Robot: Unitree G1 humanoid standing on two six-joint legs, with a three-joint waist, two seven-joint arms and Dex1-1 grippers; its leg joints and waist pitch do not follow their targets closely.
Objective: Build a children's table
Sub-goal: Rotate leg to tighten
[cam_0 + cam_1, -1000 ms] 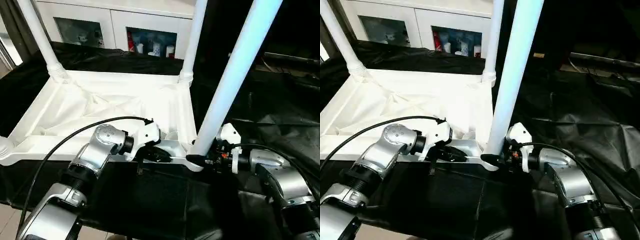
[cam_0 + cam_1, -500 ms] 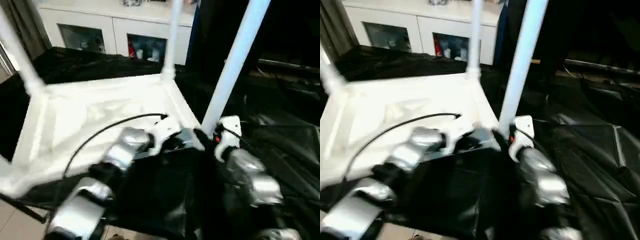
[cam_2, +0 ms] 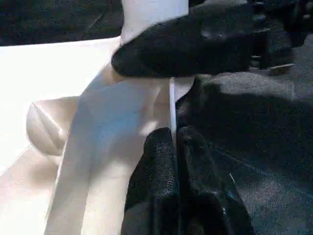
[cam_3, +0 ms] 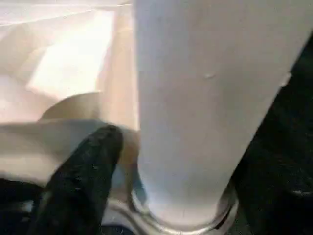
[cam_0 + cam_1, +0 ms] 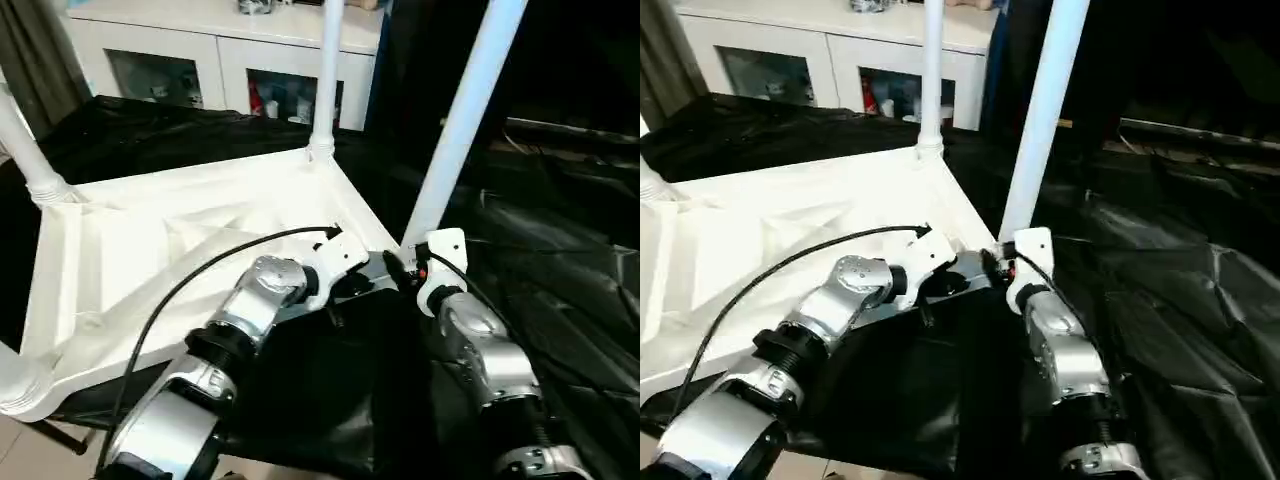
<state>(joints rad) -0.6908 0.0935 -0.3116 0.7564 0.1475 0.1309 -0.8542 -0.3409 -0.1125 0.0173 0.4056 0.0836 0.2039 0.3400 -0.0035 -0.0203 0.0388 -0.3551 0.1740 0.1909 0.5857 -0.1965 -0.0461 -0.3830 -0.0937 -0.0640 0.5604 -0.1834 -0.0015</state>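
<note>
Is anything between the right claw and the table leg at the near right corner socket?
Nothing visible does. The right claw is right at the base of the near right leg, one black finger beside the tube where it enters the tabletop socket.

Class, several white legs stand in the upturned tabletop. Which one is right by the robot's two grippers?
The leg in the tabletop's near right corner socket; the right gripper is at its base, while the other legs stand at far or left corners.

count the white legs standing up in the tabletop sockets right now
3 clearly seen: near-right leg by both grippers, far-right leg, far-left leg. The near-left socket sits at the picture's edge, so any leg there can't be confirmed.
</note>
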